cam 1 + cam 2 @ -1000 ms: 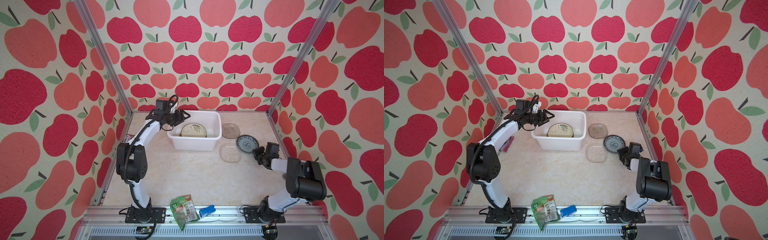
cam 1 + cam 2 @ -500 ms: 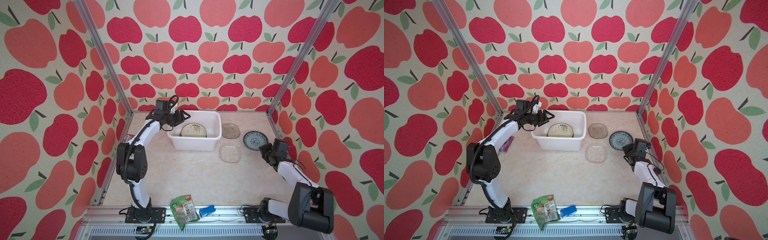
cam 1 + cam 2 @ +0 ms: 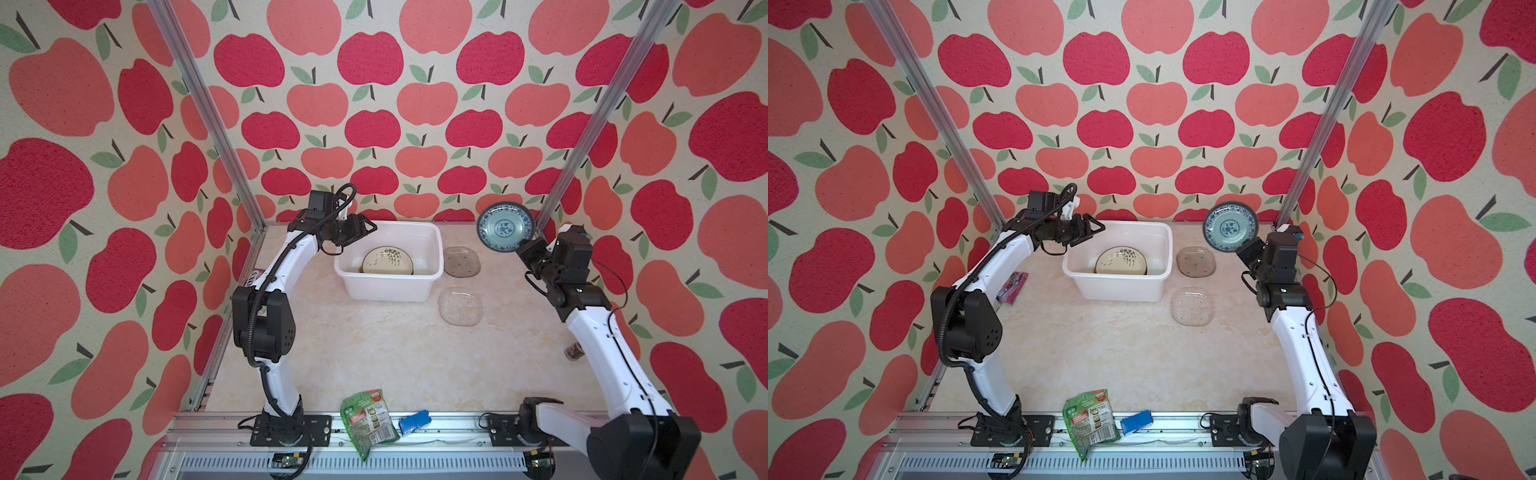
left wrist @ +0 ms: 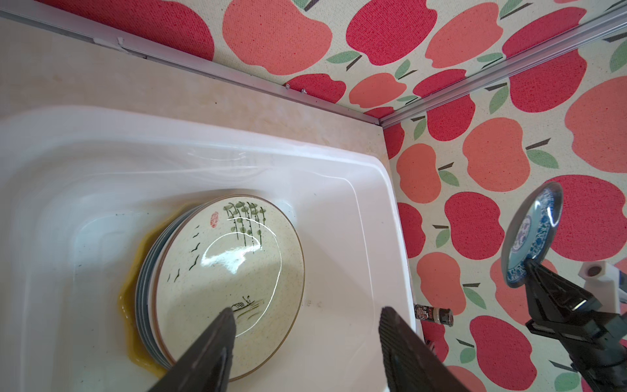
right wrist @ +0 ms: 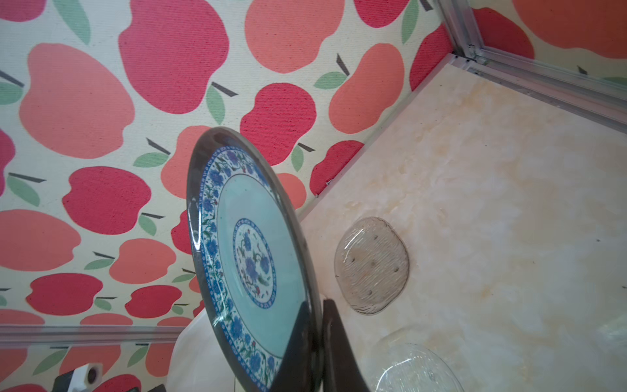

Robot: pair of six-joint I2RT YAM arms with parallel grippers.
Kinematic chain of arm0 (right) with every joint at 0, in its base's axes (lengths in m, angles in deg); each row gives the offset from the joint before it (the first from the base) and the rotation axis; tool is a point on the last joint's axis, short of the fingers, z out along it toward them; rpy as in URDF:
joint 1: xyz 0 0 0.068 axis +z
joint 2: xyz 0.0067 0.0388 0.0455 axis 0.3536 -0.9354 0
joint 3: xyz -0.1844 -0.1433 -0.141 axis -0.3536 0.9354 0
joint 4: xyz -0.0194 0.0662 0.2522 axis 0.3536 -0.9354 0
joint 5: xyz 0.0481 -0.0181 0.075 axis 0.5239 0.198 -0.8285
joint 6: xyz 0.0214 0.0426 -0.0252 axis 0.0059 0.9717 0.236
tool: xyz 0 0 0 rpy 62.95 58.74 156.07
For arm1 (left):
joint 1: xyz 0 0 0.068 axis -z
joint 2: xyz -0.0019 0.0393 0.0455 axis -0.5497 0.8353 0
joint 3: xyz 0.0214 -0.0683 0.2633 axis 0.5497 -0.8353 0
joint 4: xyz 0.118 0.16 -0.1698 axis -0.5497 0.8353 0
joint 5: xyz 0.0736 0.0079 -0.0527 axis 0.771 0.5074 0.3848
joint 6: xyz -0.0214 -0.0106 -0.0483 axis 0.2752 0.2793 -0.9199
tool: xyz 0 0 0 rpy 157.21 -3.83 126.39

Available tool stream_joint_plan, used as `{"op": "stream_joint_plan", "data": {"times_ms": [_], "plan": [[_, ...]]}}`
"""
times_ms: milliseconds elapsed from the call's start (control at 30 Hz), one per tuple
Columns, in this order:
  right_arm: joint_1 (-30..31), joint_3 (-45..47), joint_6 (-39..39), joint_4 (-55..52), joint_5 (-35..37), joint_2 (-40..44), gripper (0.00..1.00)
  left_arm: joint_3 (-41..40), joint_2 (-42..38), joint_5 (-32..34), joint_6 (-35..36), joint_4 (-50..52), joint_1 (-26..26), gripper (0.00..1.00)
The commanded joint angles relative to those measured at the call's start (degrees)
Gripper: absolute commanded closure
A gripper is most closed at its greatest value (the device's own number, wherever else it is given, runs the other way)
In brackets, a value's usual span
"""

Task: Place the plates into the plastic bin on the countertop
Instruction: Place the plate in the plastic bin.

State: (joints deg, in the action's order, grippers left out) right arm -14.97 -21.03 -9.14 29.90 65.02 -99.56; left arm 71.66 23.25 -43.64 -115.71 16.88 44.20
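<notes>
Plates: a cream stack (image 3: 387, 261) lay inside the white bin (image 3: 390, 287); a smoky glass plate (image 3: 461, 262) and a clear glass plate (image 3: 460, 306) sat beside it on the marbled countertop (image 3: 374, 353). The right gripper (image 3: 523, 248) was clamped on the rim of a blue plate (image 3: 505, 227), held on edge in the air. The left gripper (image 3: 370, 227) hung fingers apart over the bin's corner. Apple-print walls (image 3: 374, 124) and metal rails (image 3: 208, 116) enclosed the scene. The green packet (image 3: 368, 419) bore unreadable print.
</notes>
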Motion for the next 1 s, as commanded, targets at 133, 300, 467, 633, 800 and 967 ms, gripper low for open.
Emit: {"op": "stream_joint_plan", "data": {"times_ms": [133,300,467,633,800,967], "plan": [[10.1,-20.3,-3.2,-10.8,-3.4,-14.8,1.0,13.4,5.1,5.4,4.5,14.8,-0.4,0.3],[14.2,-37.6,-2.4,-22.4,-7.8,-27.0,1.0,27.3,10.0,6.1,1.9,27.0,-0.4,0.3],[18.4,-56.8,-5.1,-35.5,-11.0,-38.8,1.0,44.0,16.4,9.3,3.1,43.2,-0.3,0.3],[21.3,-72.8,-8.7,-48.9,-13.1,-49.4,1.0,46.3,16.4,12.1,3.3,49.8,-0.4,0.31],[23.2,-81.4,-10.8,-56.7,-15.7,-57.2,1.0,38.1,12.4,12.8,2.9,45.0,0.2,0.32],[24.4,-84.0,-11.9,-59.4,-15.9,-62.3,1.0,38.3,12.3,12.4,3.0,44.6,0.6,0.33]]}}
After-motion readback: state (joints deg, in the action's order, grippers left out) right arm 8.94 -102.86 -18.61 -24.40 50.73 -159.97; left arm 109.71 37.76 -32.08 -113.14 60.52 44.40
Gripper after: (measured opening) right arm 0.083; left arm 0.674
